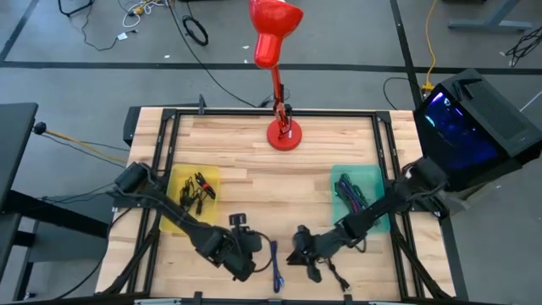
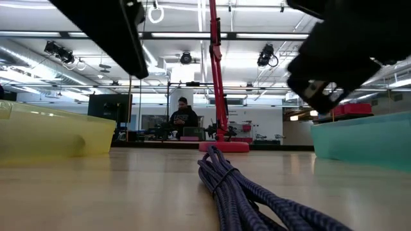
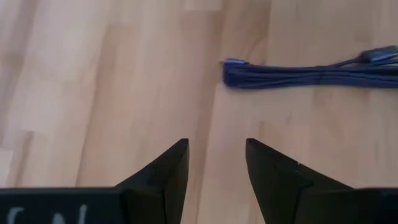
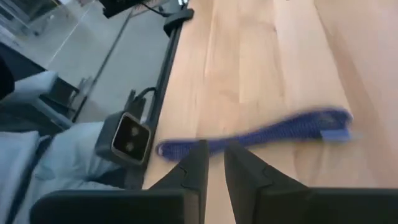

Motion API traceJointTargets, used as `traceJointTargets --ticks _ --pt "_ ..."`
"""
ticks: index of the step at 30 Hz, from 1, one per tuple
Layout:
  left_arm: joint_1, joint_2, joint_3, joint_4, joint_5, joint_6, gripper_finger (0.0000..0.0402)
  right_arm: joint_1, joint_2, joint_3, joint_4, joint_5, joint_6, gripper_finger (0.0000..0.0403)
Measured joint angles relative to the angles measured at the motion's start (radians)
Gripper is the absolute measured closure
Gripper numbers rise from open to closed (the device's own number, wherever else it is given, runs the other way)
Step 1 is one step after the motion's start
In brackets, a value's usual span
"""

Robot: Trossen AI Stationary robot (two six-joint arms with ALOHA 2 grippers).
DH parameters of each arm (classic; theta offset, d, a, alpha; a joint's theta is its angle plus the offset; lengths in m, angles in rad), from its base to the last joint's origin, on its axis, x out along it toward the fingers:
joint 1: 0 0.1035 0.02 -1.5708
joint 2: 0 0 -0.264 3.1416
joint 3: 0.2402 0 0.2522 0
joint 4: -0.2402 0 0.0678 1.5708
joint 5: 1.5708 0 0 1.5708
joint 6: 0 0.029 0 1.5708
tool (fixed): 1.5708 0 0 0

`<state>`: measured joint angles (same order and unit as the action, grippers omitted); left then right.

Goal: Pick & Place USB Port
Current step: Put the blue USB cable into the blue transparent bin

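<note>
One blue cable (image 1: 274, 267), lengthwise near-to-far

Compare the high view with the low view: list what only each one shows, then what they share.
Only the high view: both arms whole, the left claw and right claw low over the table's near edge on either side of the blue cable, dark items in the yellow bin, cables in the green bin, the lamp's shade.

Only the low view: the room behind, with a seated person and ceiling lights.

Both: the blue cable, the red lamp, the yellow and green bins, the wooden table.
</note>
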<state>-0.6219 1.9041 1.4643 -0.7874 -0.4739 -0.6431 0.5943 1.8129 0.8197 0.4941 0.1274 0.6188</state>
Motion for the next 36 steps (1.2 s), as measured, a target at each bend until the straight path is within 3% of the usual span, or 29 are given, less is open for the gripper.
traceJointTargets --ticks 8,14,26,36 --pt "-0.047 0.0 0.0 0.012 -0.092 -0.034 0.0236 -0.056 0.069 0.148 -0.256 -0.007 -0.117 0.0343" --pt "-0.057 0.0 0.0 0.019 -0.109 -0.054 0.0236 -0.107 0.068 0.151 -0.265 0.038 -0.187 0.0315" --pt "-0.057 0.0 0.0 0.03 -0.142 -0.054 0.0236 -0.179 0.083 0.152 -0.25 -0.004 -0.21 0.0211" --pt "-0.056 0.0 0.0 0.037 -0.143 -0.054 0.0236 -0.192 0.116 0.151 -0.243 -0.013 -0.21 0.0199"
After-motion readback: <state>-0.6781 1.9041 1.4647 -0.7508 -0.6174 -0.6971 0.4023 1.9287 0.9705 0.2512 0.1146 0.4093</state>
